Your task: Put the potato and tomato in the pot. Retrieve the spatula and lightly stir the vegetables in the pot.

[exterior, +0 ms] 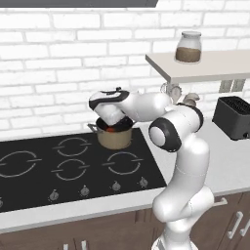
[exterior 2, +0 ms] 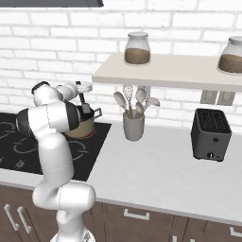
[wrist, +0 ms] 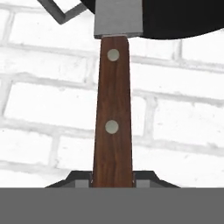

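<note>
My gripper [wrist: 113,177] is shut on the spatula [wrist: 113,109], which has a brown wooden handle with two rivets and a grey metal blade. The blade reaches into the dark inside of the pot [wrist: 183,17]. The tan pot [exterior: 115,137] stands on the back right burner of the cooktop, and my hand [exterior: 110,110] hangs tilted just above its rim. A small red-orange tomato [exterior: 111,129] shows inside the pot under the hand. In the right base view the pot [exterior 2: 80,127] is partly hidden behind my arm. The potato is hidden.
The black cooktop [exterior: 49,166] spreads to the pot's left and front. A grey utensil cup [exterior 2: 133,126] stands on the counter to the right, a black toaster [exterior 2: 211,134] farther right. A shelf [exterior 2: 165,73] with jars hangs above. The brick wall is close behind the pot.
</note>
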### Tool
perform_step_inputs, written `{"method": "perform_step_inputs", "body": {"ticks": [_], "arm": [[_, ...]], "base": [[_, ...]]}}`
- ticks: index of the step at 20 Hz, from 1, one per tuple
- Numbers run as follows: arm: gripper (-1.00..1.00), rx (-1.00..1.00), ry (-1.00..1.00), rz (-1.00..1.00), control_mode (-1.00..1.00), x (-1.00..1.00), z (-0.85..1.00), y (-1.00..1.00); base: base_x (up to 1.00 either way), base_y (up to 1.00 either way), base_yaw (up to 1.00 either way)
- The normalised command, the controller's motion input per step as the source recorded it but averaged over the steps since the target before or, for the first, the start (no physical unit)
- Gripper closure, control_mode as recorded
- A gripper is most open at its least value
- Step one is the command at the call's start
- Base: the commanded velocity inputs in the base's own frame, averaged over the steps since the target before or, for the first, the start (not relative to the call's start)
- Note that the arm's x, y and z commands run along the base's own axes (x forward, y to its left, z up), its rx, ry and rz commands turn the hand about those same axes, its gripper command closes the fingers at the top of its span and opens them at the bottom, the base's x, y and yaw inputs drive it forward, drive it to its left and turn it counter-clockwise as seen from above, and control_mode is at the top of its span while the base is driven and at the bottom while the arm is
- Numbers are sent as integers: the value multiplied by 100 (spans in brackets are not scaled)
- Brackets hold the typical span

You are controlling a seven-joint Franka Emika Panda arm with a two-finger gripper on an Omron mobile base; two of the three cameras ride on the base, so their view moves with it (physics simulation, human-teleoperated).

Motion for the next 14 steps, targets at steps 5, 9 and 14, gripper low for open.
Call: {"method": "perform_step_inputs", "body": {"ticks": [5,9,14], "arm": [[100,2,5,-8,-100,-23,-52,22],[100,3,4,-6,-100,-35,-54,23],[100,9,0,-1,-100,-26,-21,29]], "base": [[0,0,0],[0,0,0],[0,0,0]]}}
